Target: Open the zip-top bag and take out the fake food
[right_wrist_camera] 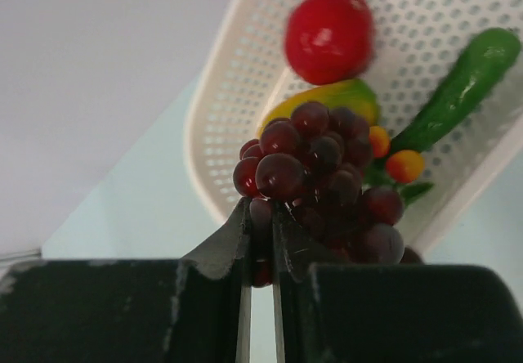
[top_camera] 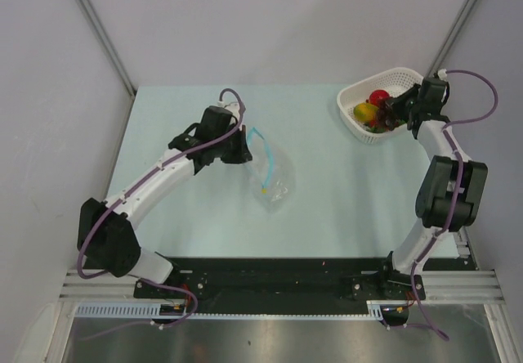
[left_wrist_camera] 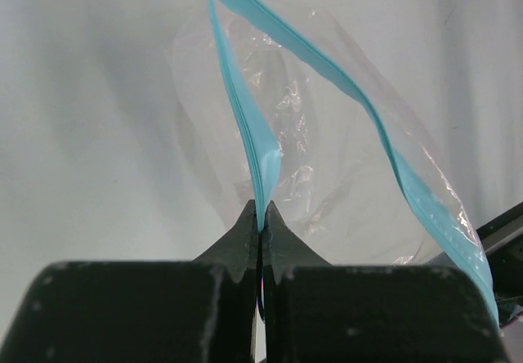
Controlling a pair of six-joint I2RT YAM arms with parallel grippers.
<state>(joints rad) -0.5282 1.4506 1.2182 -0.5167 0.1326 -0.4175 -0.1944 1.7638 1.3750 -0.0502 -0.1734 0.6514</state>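
Observation:
The clear zip-top bag (top_camera: pixel 274 175) lies near the table's middle with its blue zip strip (top_camera: pixel 260 136) pulled open. My left gripper (top_camera: pixel 242 147) is shut on one side of the blue strip (left_wrist_camera: pixel 260 163); the other side (left_wrist_camera: pixel 425 191) arcs away to the right. The bag looks empty. My right gripper (top_camera: pixel 395 111) is shut on the dark purple grape bunch (right_wrist_camera: pixel 319 175) and holds it over the white basket (top_camera: pixel 353 97). The red apple (right_wrist_camera: pixel 329 36) and yellow-orange mango (right_wrist_camera: pixel 327 100) lie in the basket.
The white mesh basket (right_wrist_camera: pixel 221 109) stands at the table's far right corner and also holds a green pod-like piece (right_wrist_camera: pixel 462 85) and small orange pieces (right_wrist_camera: pixel 404 165). Grey walls close in the table on three sides.

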